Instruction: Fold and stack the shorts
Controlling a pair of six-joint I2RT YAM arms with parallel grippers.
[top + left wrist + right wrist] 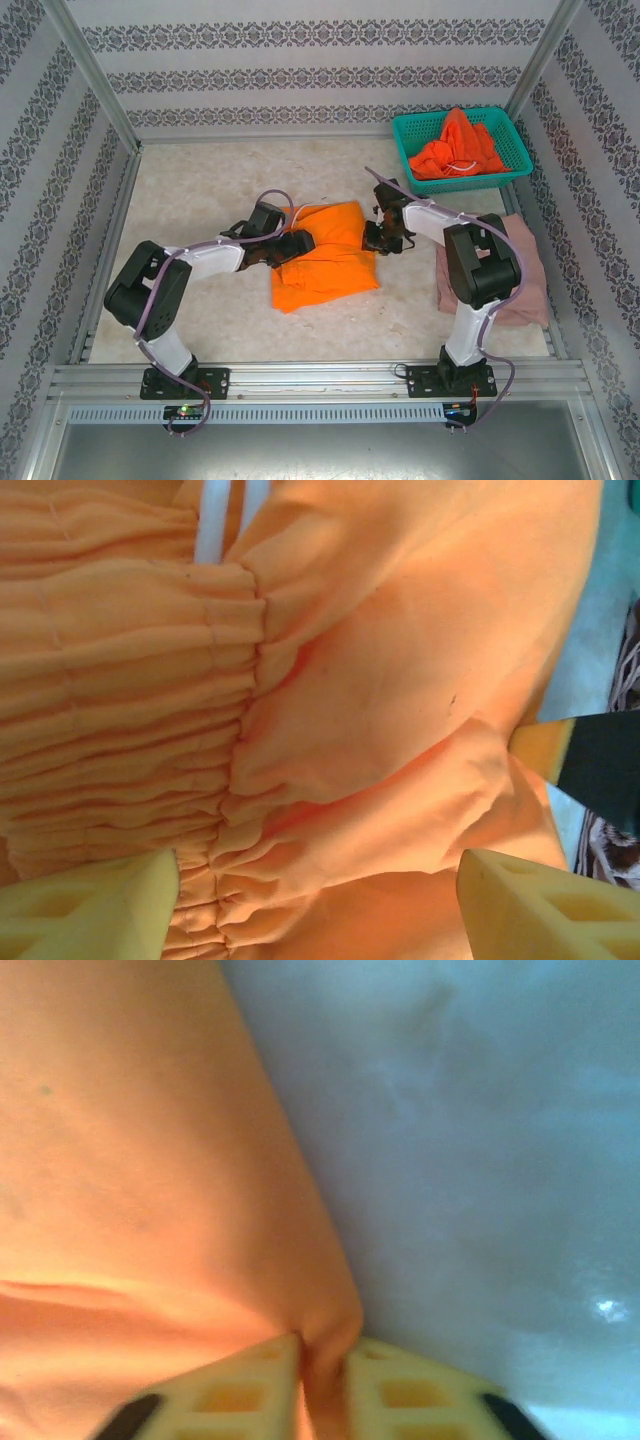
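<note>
A pair of orange shorts (325,255) lies partly folded in the middle of the table. My left gripper (290,245) is at its left edge and open. Its yellow fingers (90,910) stand wide apart over the gathered waistband (120,700), and the white drawstring (212,520) shows above. My right gripper (378,238) is at the shorts' right edge, shut on a pinch of the orange cloth (322,1360). The dusty pink shorts (525,270) lie folded at the right, partly under my right arm. More orange shorts (455,150) are heaped in the basket.
The teal mesh basket (510,125) stands at the back right corner. Patterned walls and metal frame posts enclose the table (200,190) on three sides. My right gripper's finger (590,765) shows at the right edge of the left wrist view.
</note>
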